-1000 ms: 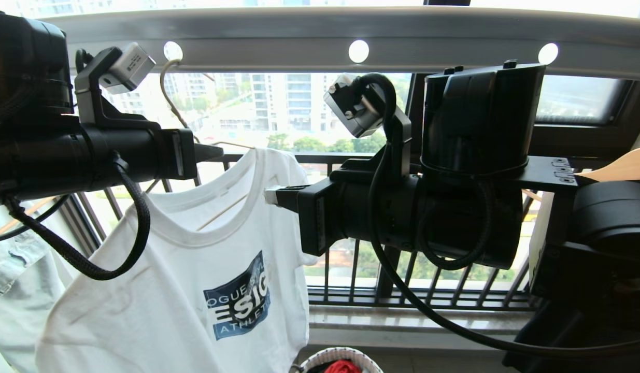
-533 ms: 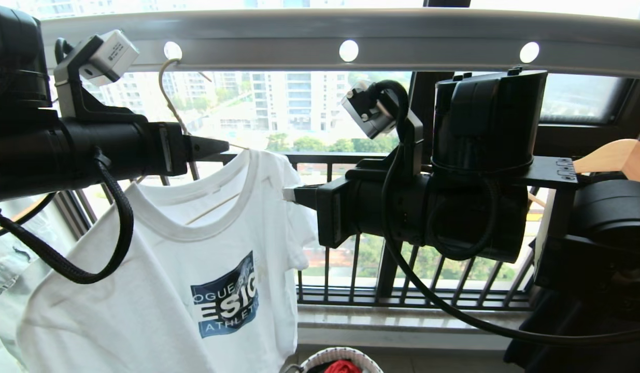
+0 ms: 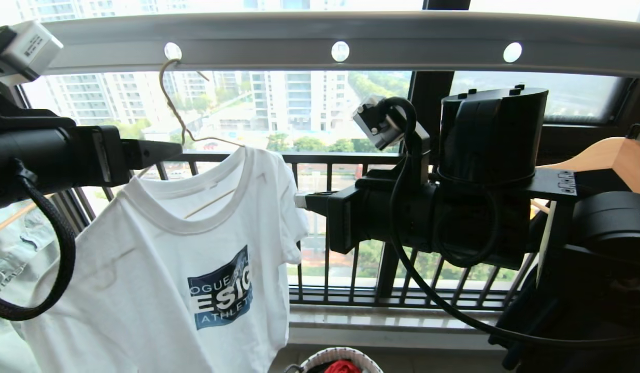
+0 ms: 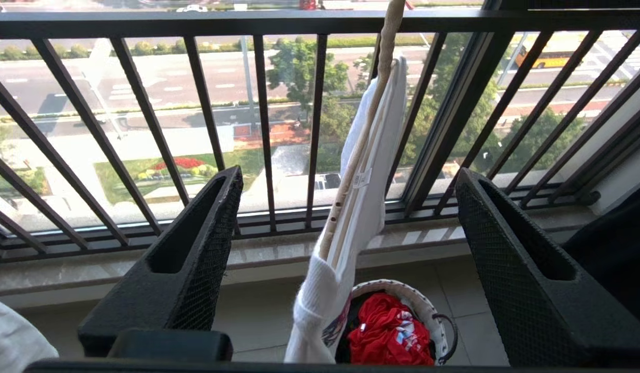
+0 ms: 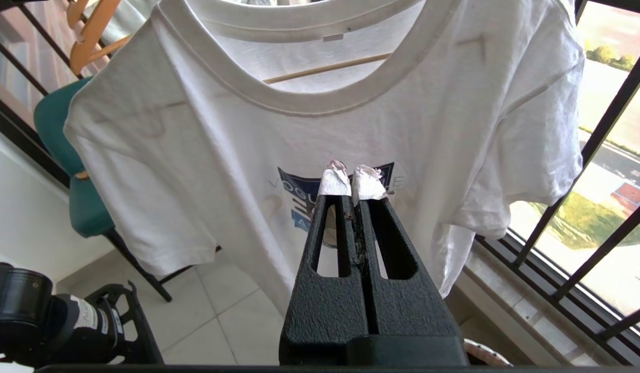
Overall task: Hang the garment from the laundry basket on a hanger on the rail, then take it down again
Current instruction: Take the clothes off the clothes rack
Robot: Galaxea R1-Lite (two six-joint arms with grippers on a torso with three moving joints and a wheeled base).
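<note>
While the white T-shirt (image 3: 164, 269) hangs on the thin beige wire hanger (image 3: 181, 120), the hook of this hanger sits in one of the round holes of the grey rail (image 3: 278, 39) overhead. The shirt hangs a little tilted, with its blue and white logo to the front, and one arm of the hanger shows inside the ribbed collar.

On the left side, the left pincer (image 4: 345, 259) is level with the shoulder of the shirt. Its two black fingers (image 4: 195, 248) stand wide apart and hold nothing. In the left wrist view the shirt and the hanger are seen edge-on between the two fingers, farther away, and neither finger touches them.

On the right side, the right pincer (image 5: 351, 184) points at the chest of the shirt. Its fingers are pressed together, with the pale wrapped tips side by side, and nothing is between them. In the head view its tip is just beside the sleeve edge of the shirt; whether it touches the cloth, I cannot tell.

Below the shirt, on the tiled floor near the window, stands the laundry basket (image 4: 418, 303), with a red cloth (image 4: 384, 331) inside. Behind everything is the black barred window railing (image 3: 351, 217). A pale denim garment (image 3: 11, 248) hangs at the left edge, and a wooden hanger (image 3: 615, 158) shows at the right.
</note>
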